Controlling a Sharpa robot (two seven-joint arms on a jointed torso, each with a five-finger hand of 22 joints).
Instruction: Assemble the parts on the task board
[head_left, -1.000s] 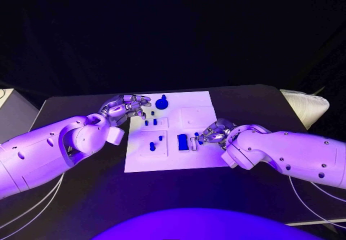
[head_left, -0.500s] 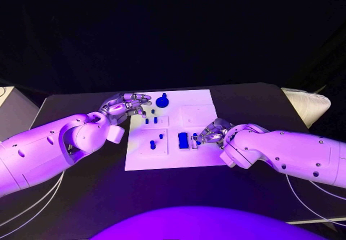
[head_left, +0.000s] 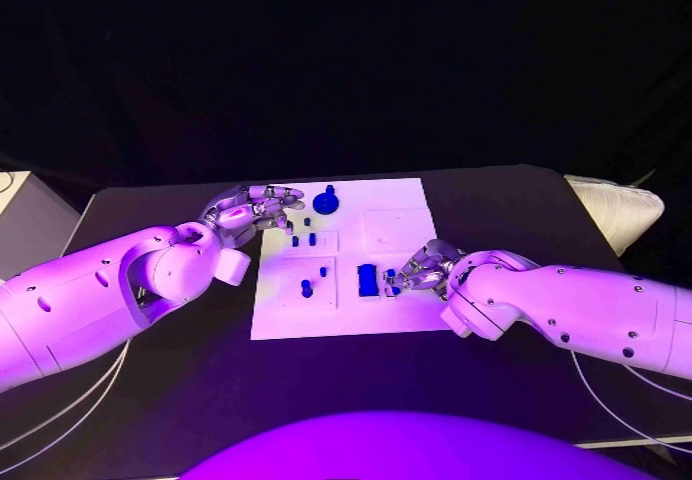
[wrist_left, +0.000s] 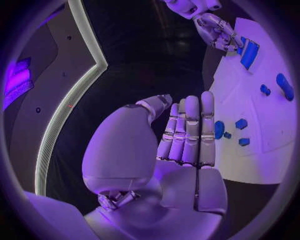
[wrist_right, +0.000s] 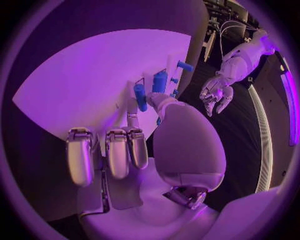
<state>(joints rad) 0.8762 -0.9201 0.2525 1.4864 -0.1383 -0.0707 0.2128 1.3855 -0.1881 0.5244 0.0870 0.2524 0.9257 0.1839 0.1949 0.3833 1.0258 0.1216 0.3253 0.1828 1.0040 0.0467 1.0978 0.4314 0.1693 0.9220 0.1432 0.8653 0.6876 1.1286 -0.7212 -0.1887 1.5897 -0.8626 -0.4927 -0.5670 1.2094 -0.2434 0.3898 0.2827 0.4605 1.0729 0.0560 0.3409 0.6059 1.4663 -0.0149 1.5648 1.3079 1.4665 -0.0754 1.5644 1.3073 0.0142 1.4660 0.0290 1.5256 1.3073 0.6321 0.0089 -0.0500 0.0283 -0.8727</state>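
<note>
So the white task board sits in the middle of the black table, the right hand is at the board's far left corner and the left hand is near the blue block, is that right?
Not quite: the hands are swapped. In the head view, the left hand is at the far left corner of the white task board on the black table, and the right hand is beside the blue block.

Left arm reaches in from the table's left edge, left hand (head_left: 254, 212) raised, fingers (wrist_left: 190, 131) straight and pressed together, thumb alongside, holding nothing. Right arm reaches in from the right edge, right hand (head_left: 421, 266) lowered palm-down, fingers (wrist_right: 117, 156) curled under; whether it holds anything cannot be told
</note>
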